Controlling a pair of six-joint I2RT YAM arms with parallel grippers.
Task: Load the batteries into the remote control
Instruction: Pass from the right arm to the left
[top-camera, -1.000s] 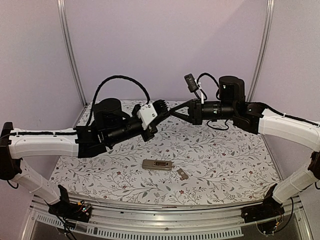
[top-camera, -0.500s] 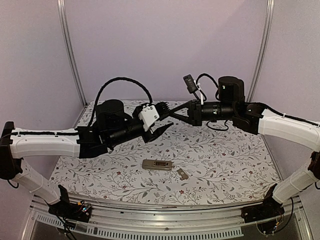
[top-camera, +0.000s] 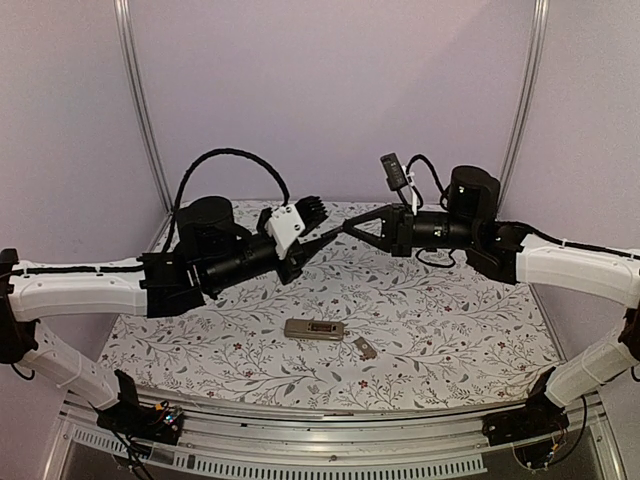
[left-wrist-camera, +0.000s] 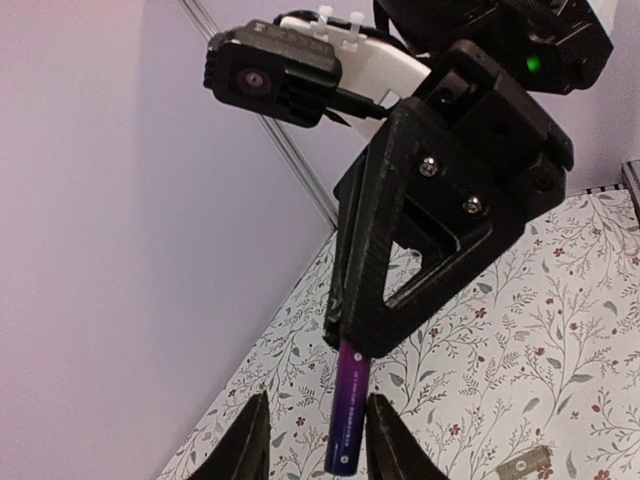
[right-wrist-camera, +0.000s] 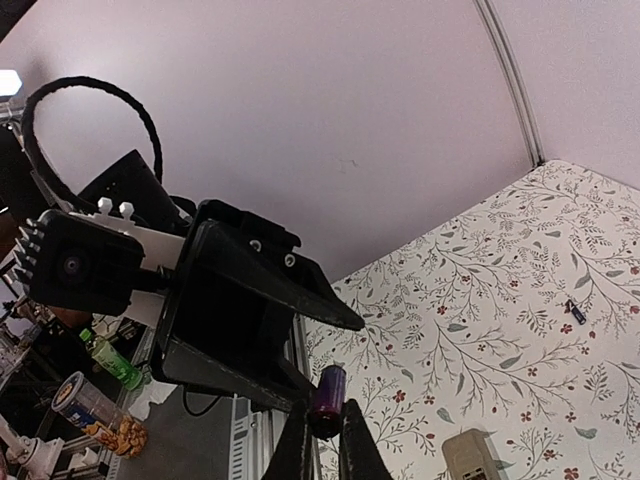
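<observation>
Top external view: we note the remote control (top-camera: 315, 329), tan-grey back up with its dark recess showing, near the tabletop's (top-camera: 450, 320) front edge. Left wrist view: left gripper (left-wrist-camera: 315, 425) spread, flanking a slim purple-black battery (left-wrist-camera: 346, 415). Right wrist view: right gripper (right-wrist-camera: 322, 440) pinches that battery, held aloft.
</observation>
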